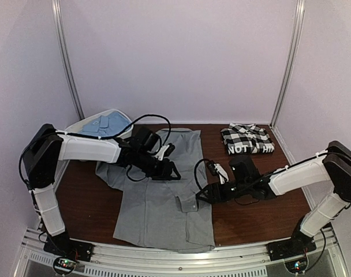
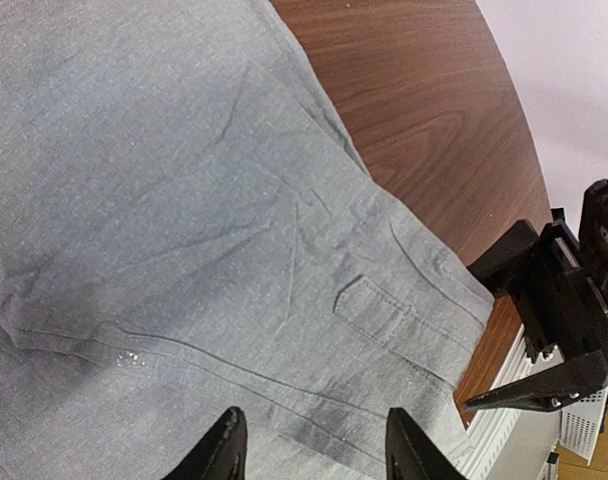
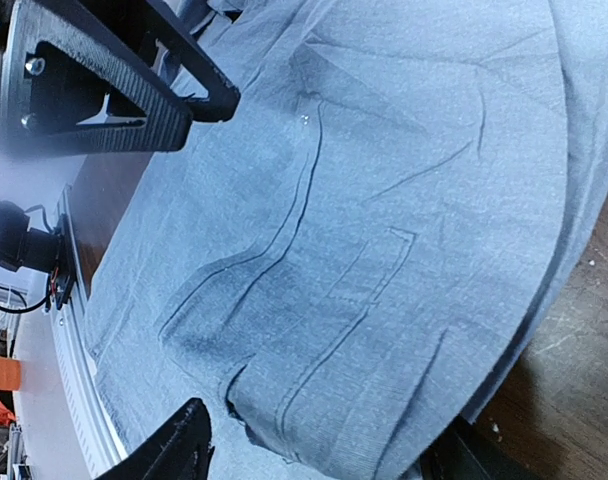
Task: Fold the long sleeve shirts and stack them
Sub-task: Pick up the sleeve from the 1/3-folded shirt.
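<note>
The table (image 1: 250,222) carries the grey shirt (image 1: 158,216), spread out in the middle. The checked shirt (image 1: 247,140) lies folded at far right, the light blue shirt (image 1: 109,124) in the white tub (image 1: 73,130). The left claw (image 1: 172,172) and the right claw (image 1: 201,195) stand open over the grey shirt.

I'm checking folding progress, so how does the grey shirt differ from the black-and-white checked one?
The grey shirt is plain; the checked shirt is black-and-white patterned. The grey shirt lies spread out and wrinkled mid-table; the checked shirt sits folded compactly in the far right corner. The left end effector and right end effector hang over the grey shirt, none near the checked shirt. Both shirts rest on the wooden table.
</note>
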Controlling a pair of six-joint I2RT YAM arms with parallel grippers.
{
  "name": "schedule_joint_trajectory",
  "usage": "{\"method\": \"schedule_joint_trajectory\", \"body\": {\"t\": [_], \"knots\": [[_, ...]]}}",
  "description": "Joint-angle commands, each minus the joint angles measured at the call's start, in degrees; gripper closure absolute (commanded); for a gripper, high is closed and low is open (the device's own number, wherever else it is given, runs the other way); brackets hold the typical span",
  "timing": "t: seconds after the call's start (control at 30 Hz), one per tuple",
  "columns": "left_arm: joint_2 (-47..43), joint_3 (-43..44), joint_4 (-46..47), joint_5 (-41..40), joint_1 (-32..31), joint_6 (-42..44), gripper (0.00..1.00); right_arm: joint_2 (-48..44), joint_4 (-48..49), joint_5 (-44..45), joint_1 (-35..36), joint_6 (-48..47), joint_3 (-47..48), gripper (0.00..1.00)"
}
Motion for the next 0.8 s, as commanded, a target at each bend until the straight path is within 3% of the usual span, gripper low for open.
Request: {"method": "schedule_joint_trajectory", "body": {"t": [0.0, 0.43, 0.5, 0.6, 0.77], "knots": [[-1.84, -0.56, 0.56, -0.59, 0.96, -0.05, 0.52, 2.44, 3.34, -2.30, 1.73, 1.07, 0.60, 0.31], [-2.41, -2.25, 1.31, -0.61, 2.02, 0.43, 0.52, -3.03, -7.75, -11.76, 2.07, 6.89, 2.71, 0.74], [-2.35, -2.29, 1.39, -0.41, 2.17, 0.50, 0.52, -2.49, -8.82, -13.39, 2.10, 7.87, 2.85, 0.84], [-2.30, -2.49, 1.41, -0.37, 2.38, 0.82, 0.52, -1.63, -10.04, -14.60, 2.13, 9.27, 2.79, 0.92], [-2.39, -3.10, 1.38, -0.02, 3.03, 1.05, 0.53, -0.69, -12.00, -16.62, 1.43, 10.29, 3.50, 0.96]]}}
